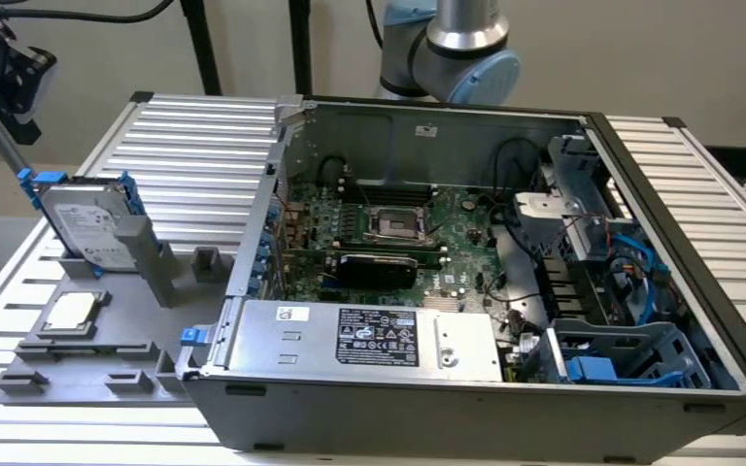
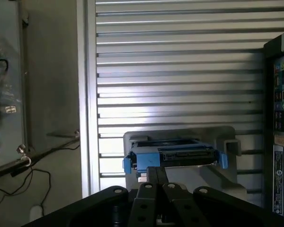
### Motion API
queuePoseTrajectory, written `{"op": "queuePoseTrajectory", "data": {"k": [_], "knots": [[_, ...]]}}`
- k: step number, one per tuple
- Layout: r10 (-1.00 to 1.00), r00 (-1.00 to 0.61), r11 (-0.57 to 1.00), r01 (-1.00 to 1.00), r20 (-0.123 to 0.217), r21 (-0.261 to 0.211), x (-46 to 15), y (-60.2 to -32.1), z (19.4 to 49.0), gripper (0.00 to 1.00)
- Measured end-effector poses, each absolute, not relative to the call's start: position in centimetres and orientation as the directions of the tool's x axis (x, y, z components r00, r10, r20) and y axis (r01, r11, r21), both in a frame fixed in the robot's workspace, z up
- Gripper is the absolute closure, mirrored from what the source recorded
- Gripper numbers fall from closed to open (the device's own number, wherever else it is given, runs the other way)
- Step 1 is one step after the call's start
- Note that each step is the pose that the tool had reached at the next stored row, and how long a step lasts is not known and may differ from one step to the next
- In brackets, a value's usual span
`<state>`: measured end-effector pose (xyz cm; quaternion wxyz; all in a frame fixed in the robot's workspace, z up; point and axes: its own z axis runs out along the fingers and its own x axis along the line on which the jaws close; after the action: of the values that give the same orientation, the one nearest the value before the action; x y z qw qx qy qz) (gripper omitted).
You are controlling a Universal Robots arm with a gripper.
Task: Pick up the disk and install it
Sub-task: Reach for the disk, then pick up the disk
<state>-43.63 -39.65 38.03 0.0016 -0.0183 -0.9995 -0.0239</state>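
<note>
1. The fingers (image 2: 152,178) are pressed together and hold nothing.
2. Straight ahead of the fingertips we see the disk (image 2: 173,156). It presents its connector end, and the blue carrier shows at both corners.
3. The disk's wide edge runs crosswise to the line of the fingers. We cannot tell from the wrist view whether the tips touch it.
4. The disk stands propped in a grey holder (image 1: 152,262) on the slatted counter (image 1: 205,146). Its long axis rises steeply, leaning slightly.
5. Relative to the open computer case (image 1: 412,413), the disk (image 1: 88,228) sits outside the case wall, on the exterior view's left. We judge that it has not been picked up and that the 1 arm must approach from that side.
</note>
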Motion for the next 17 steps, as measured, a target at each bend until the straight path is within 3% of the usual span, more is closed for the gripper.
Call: {"op": "queuePoseTrajectory", "data": {"k": [17], "knots": [[-0.017,-1.0,0.999,-0.017,0.004,0.048,-43.64,-39.63,37.97,0.89]]}}
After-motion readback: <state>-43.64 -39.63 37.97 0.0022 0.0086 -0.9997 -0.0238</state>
